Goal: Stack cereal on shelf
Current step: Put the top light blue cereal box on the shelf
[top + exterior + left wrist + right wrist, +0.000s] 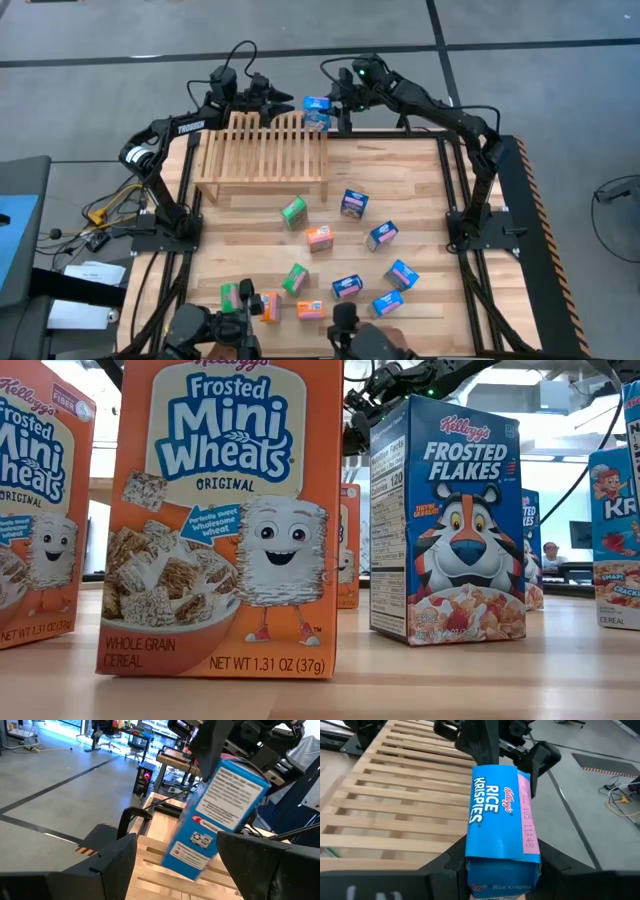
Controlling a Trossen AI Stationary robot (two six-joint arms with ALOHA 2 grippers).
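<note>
Rice Krispies box [502, 825] clamped in the right claw [502, 857], beside the shelf [395, 805].
Light, crushable cardboard: hold its narrow sides gently. Left claw [175, 865] stands apart, facing it.

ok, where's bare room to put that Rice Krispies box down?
The whole slatted shelf is bare; the right gripper holds the Rice Krispies box at its far right corner, beside the left gripper. Crowded: the loose cereal boxes on the table's near half.
</note>
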